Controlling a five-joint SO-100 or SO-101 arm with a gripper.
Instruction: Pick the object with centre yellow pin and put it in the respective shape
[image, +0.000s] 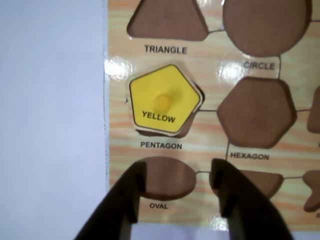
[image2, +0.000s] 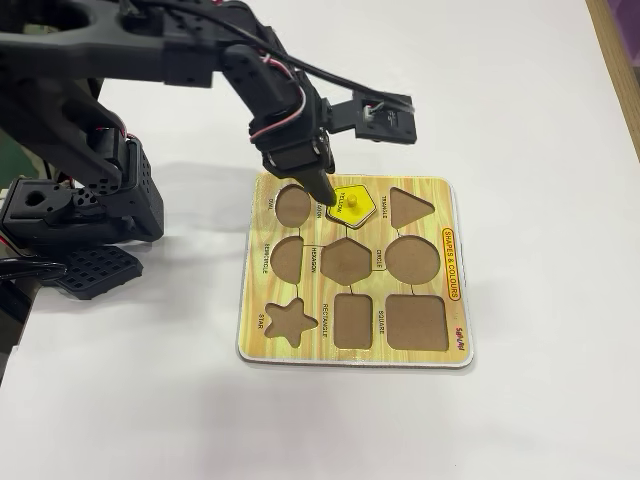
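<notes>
the yellow pentagon piece (image: 164, 100) lay in the pentagon cutout (image: 191, 126), slightly askew with brown showing at its lower right. it looked light, stiff and thin, best taken by its centre knob (image: 163, 103). the pincer (image: 178, 186) hung spread and empty over the glossy shape board (image2: 355, 355) on a bare white bench (image2: 540, 150)

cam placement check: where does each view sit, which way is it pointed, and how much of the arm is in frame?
Wrist view: rides behind the gripper, looking down on the shape board; only two dark, spread fingers show, over the oval cutout.
Fixed view: stands off the table, high, angled down at the whole shape board; part of the black arm enters from upper left.
Shared: the yellow pentagon piece lying on the pentagon cutout, slightly skewed, plus the hexagon cutout.
</notes>
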